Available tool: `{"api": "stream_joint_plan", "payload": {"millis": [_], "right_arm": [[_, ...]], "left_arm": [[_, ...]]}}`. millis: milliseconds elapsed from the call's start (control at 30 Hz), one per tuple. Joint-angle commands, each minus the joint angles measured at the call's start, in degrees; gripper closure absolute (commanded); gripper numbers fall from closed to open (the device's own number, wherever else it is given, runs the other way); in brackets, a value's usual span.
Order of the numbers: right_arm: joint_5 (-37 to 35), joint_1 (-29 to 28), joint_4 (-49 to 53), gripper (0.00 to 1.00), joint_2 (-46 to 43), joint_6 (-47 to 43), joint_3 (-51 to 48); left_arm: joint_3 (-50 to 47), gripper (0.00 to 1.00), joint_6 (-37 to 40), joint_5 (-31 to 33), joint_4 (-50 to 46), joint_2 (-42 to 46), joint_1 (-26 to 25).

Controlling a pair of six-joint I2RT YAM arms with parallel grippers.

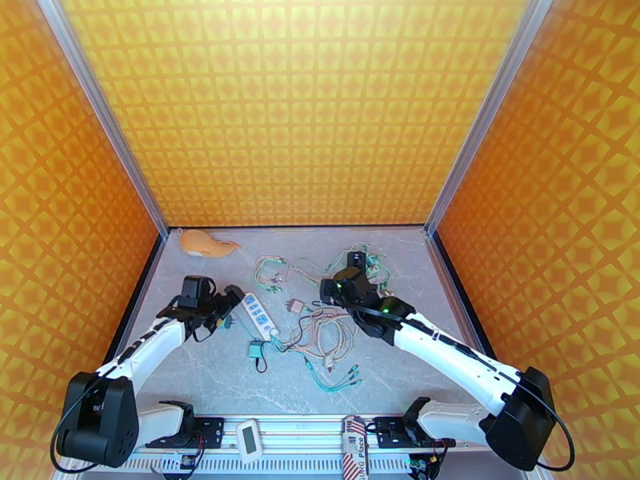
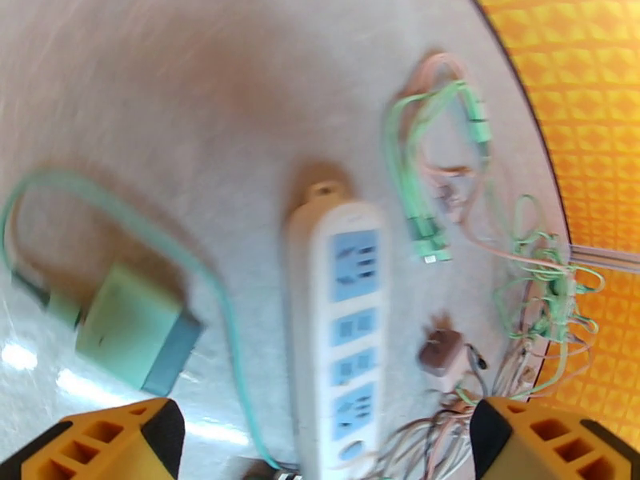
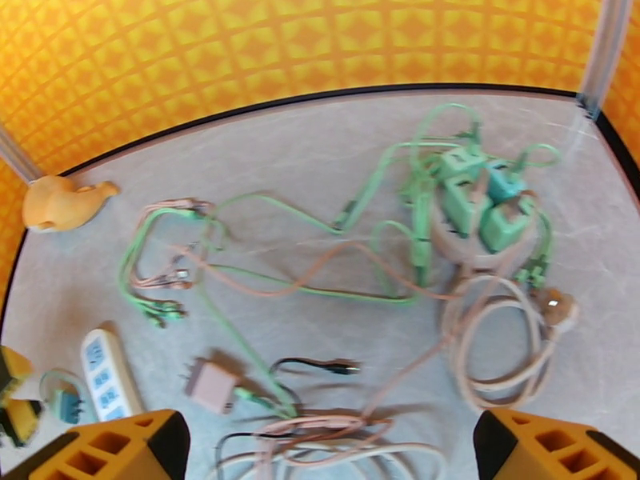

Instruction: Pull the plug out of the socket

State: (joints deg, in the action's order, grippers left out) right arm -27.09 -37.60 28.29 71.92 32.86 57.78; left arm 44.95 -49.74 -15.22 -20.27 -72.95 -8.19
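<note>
The socket is a white power strip (image 1: 258, 314) with blue outlets, lying left of the table's middle. In the left wrist view the strip (image 2: 344, 330) runs lengthwise and its visible outlets hold nothing. A green plug (image 2: 136, 334) with a green cable lies flat on the table to the strip's left, apart from it. A second green plug (image 1: 256, 350) sits just in front of the strip's near end. My left gripper (image 1: 230, 300) hovers at the strip's left side, open, its orange fingers (image 2: 104, 442) wide apart and holding nothing. My right gripper (image 1: 326, 291) stands open over the cable tangle, its fingers (image 3: 552, 446) bare.
A small pink adapter (image 3: 212, 386) lies right of the strip (image 3: 112, 378). Pink, green and white cables (image 1: 324, 334) sprawl over the middle. Several green adapters (image 3: 480, 198) cluster at the back right. An orange toy (image 1: 206, 244) rests in the back left corner. Orange walls enclose the table.
</note>
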Motion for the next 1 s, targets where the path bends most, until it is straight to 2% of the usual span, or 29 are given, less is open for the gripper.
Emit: {"api": "stream_joint_plan", "payload": {"millis": [0,167,367,567,733,967], "right_arm": [[-1.0,2.6,2.5,0.01,-1.2,-0.3,-1.2],[2.3,8.4,2.8,0.02,0.4,-0.6,-1.2],[6.2,16.9,3.9,0.02,4.3,-1.9,0.9],[11.8,23.7,4.0,0.09,11.8,-2.4,6.3],[15.2,26.8,4.2,0.16,19.0,-2.5,13.7],[20.1,32.3,6.5,0.18,30.8,-2.8,27.7]], "left_arm": [[4.1,0.01,4.9,-0.3,-4.1,1.3,-0.3],[8.2,0.01,7.6,-0.3,-5.3,0.8,-3.7],[13.3,0.01,10.6,1.1,-6.4,-2.4,-12.1],[16.4,0.01,12.4,2.1,-7.1,-5.8,-18.0],[17.0,0.01,13.2,2.2,-7.2,-7.6,-20.0],[16.8,0.01,14.0,2.2,-8.1,-8.2,-20.2]]}}
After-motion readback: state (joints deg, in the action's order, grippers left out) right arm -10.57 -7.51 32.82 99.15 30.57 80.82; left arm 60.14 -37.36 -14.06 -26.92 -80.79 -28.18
